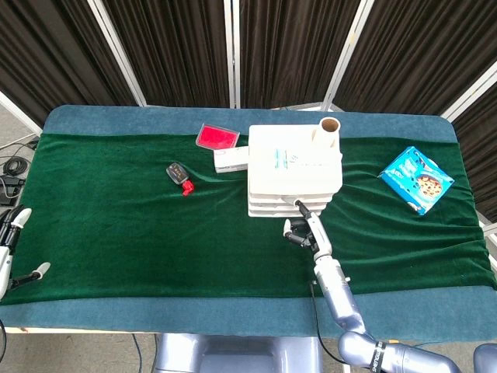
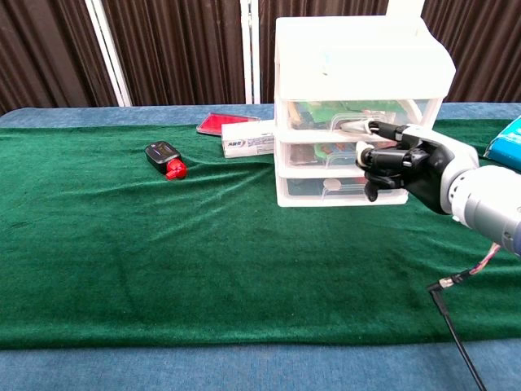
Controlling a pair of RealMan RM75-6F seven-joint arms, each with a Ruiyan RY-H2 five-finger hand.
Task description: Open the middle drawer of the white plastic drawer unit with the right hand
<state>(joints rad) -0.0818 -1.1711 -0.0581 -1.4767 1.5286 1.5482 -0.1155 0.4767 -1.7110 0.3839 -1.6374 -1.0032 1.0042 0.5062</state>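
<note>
The white plastic drawer unit [image 1: 293, 167] [image 2: 358, 65] stands at the table's middle back, and all three drawers look pushed in. Its middle drawer [image 2: 321, 153] shows coloured contents through the clear front. My right hand [image 1: 303, 227] [image 2: 403, 163] hovers just in front of the right part of that drawer. Most of its fingers [image 2: 372, 163] are curled in, and one lies stretched out towards the unit at the drawer's upper edge. I cannot see whether it touches the front. My left hand [image 1: 11, 249] sits at the table's near left corner, fingers apart and holding nothing.
A cardboard tube [image 1: 328, 132] stands on top of the unit. A white long box [image 2: 251, 138] and a red flat case [image 2: 228, 123] lie to its left, a black and red device [image 2: 165, 157] further left. A blue cookie bag [image 1: 416, 179] lies to the right.
</note>
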